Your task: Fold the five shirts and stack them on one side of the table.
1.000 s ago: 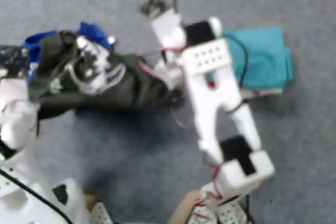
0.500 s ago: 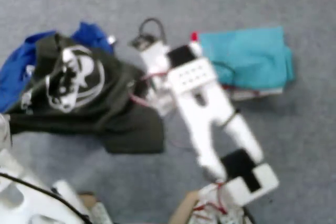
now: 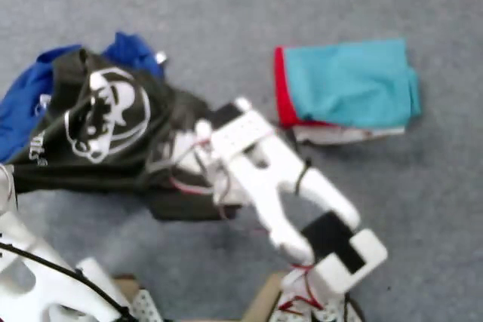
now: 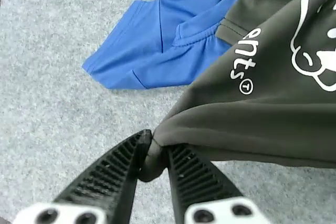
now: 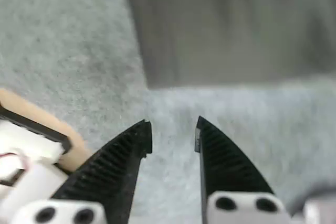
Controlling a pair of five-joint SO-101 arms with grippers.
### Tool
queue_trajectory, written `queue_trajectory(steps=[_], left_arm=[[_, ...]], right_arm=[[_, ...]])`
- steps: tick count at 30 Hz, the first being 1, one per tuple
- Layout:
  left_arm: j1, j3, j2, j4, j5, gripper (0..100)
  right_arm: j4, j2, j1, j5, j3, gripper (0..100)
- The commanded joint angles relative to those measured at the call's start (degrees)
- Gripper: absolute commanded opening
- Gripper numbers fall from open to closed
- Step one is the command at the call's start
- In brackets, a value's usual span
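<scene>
**Operator:** What is the state of each arm?

**Technician:** The left gripper [image 4: 153, 153] has its fingers closed on a bunched edge of the dark shirt [image 4: 273, 93], at the lower centre of the left wrist view. The right gripper [image 5: 172, 135] has its fingers apart with nothing between them. It sits over bare worktop [image 5: 63, 40], just short of the shirt's edge.

**Operator:** How should the fold be prepared?

**Technician:** The probable step is spreading the dark shirt flat. It overlaps the blue shirt [image 3: 23, 111] at the left of the high view. Seat the right fingers on the near corner, pinch firmly, then draw both held points apart evenly. The folded stack [image 3: 347, 84] lies at the upper right and should be left undisturbed.
</scene>
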Motion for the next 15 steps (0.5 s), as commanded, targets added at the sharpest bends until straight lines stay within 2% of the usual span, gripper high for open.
queue_trajectory(steps=[1,4,10,15], left_arm=[[1.01,-0.31,-0.35,-0.97,-0.18,3],[1.63,-0.31,-0.35,-0.97,-0.09,3],[2.42,-0.31,-0.53,-1.05,-0.09,3],[2.42,-0.31,-0.70,-1.05,-0.09,3]], right_arm=[[-11.78,-4.79,-4.22,5.19,9.45,15.2],[-18.64,-6.55,-5.54,5.45,13.14,15.2],[-25.58,-6.90,-2.64,5.54,17.01,15.5],[-26.55,-6.29,-2.55,5.54,20.09,15.6]])
